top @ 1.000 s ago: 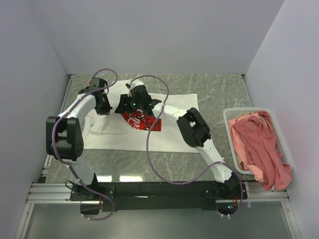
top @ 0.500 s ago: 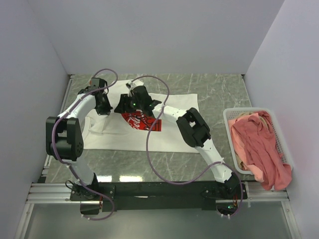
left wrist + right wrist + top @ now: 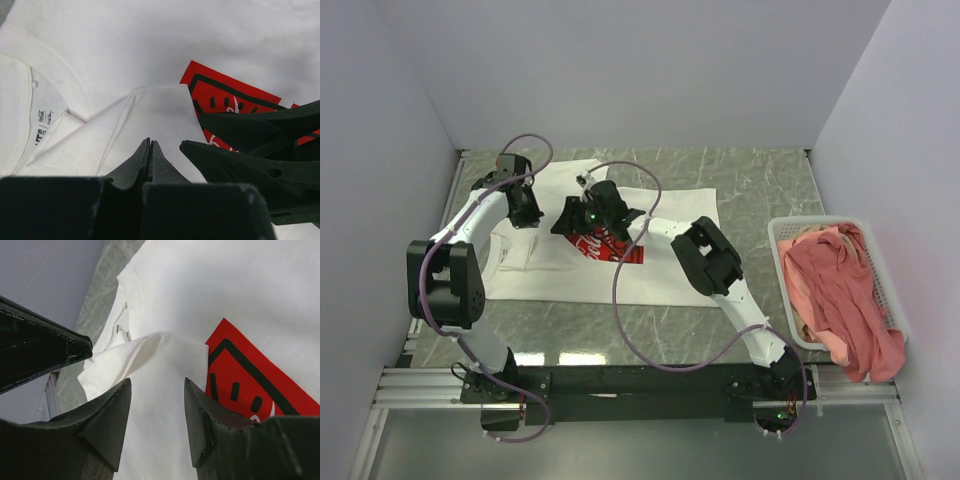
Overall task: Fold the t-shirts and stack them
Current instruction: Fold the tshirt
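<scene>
On table (image 3: 760,190) — one white t-shirt (image 3: 570,280).

left hand (image 3: 150,144) tight beside right hand (image 3: 157,385)

Soft, even light falls from overhead. Pale glare streaks the grey marbled tabletop (image 3: 560,357) at its near edge. Wrist views blur the close black plastic fingers (image 3: 131,167); faint shadows cross the white cotton t-shirt (image 3: 150,45).

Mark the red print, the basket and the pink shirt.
red print (image 3: 235,365): right wrist view, red field inside its dark outline.
basket (image 3: 780,262): top view, left wall.
pink shirt (image 3: 840,285): top view, middle of the heap.
</scene>
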Available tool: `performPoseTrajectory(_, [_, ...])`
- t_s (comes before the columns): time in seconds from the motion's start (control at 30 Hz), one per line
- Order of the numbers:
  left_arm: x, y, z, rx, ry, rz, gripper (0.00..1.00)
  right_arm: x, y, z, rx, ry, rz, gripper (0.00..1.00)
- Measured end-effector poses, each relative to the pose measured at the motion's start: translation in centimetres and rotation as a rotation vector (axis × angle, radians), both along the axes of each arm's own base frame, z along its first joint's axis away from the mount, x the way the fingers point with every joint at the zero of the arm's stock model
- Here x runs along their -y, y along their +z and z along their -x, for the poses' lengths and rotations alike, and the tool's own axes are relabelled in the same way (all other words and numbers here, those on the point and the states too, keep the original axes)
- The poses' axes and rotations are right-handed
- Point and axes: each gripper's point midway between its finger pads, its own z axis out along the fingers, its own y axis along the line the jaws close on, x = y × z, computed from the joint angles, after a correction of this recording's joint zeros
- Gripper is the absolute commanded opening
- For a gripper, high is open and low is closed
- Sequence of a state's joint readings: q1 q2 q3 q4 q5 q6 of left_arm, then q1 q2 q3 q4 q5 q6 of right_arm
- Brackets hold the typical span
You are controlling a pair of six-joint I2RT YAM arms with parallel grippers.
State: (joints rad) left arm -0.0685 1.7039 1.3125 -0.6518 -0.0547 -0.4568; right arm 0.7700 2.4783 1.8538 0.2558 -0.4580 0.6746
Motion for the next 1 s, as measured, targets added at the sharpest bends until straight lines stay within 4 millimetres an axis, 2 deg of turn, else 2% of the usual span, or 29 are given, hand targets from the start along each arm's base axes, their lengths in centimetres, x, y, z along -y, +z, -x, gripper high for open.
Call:
performPoseTrajectory(0.2, [0.0, 0.0, 0.0, -0.001, 0.001, 0.004, 0.01, 0.1, -0.5, 0.5, -0.024, 0.005, -0.015, 0.52])
performPoseTrajectory(0.3, [-0.6, -0.1, 0.2, -0.008, 0.036, -0.017, 0.12, 0.5, -1.3, 0.2, -0.028, -0.02, 0.022, 0.48])
performPoseTrajectory(0.33, [-0.9, -0.1, 0.2, -0.01, 0.055, -0.023, 0.21, 0.8, -1.7, 0.1, -0.031, -0.034, 0.045, 0.45])
performPoseTrajectory(0.43, [-1.6, -0.4, 0.3, -0.016, 0.112, -0.022, 0.4, 1.9, -3.0, -0.1, -0.049, -0.075, 0.121, 0.45])
performPoseTrajectory(0.5, [-2.1, -1.0, 0.3, -0.025, 0.144, -0.022, 0.46, 2.5, -2.9, -0.3, -0.044, -0.1, 0.154, 0.44])
performPoseTrajectory(0.83, [-2.4, -6.7, -0.6, -0.158, 0.143, -0.045, 0.44, 6.4, -2.1, 1.5, -0.041, -0.155, 0.264, 0.43])
performPoseTrajectory(1.0, [-2.4, -7.3, -1.4, -0.169, 0.133, -0.052, 0.41, 7.2, -1.1, 1.8, -0.019, -0.163, 0.269, 0.43])
